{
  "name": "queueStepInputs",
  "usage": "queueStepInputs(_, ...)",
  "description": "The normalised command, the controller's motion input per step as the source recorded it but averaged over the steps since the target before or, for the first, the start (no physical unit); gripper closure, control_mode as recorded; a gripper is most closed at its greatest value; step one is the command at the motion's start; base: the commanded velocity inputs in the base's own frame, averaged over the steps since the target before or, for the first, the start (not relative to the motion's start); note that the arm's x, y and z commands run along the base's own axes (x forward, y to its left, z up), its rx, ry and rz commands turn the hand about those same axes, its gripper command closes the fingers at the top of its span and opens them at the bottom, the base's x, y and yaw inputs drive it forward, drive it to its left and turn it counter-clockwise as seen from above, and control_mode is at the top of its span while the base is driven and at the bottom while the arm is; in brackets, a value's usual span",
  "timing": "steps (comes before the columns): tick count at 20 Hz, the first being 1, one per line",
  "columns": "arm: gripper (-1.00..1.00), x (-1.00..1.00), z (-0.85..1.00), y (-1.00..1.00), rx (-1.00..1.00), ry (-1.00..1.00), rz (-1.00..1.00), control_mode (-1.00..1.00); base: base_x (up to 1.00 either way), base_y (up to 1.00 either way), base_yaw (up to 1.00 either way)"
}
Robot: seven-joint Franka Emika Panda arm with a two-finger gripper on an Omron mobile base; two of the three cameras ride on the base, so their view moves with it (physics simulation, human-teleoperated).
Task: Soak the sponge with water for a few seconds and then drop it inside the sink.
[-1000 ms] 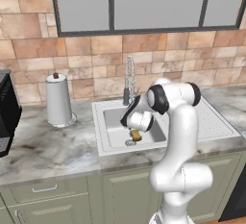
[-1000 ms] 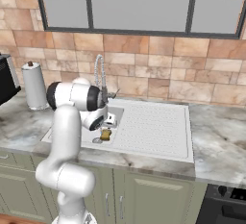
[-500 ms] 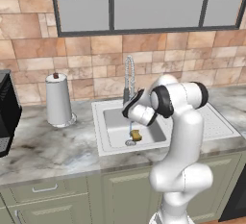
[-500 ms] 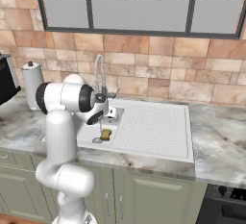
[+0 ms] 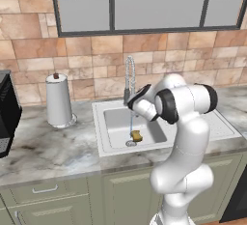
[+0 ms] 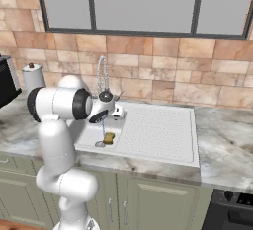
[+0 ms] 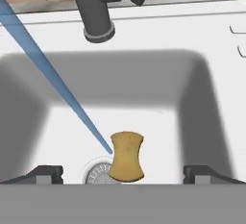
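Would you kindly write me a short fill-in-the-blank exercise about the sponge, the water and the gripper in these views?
1. The sponge lies on the floor of the ____.
2. The water is ____ from the faucet.
3. The gripper is ____, with the sponge free below its fingertips.
4. The paper towel roll stands on the ____.

Missing words: sink; running; open; counter

Count, items in scene:
- sponge [image 7: 126, 156]: 1
- water [image 7: 53, 74] stream: 1
- sink [image 5: 114, 125]: 1, with 1 round drain [image 7: 98, 172] and 1 faucet [image 5: 129, 79]
- paper towel roll [image 5: 58, 99]: 1, far left
- window [image 5: 147, 7]: 1, three panes
- drawer handle [image 5: 44, 189]: 1, near left
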Motion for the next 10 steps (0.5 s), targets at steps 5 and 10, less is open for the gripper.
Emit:
queueStepInputs(5, -1.0, -0.26, 0.35, -0.27, 0.01, 0.0, 0.0, -1.0, 0.0, 0.0, 0.0)
queueStepInputs(10, -1.0, -0.26, 0.26, -0.27, 0.0, 0.0, 0.0, -1.0, 0.0, 0.0, 0.0)
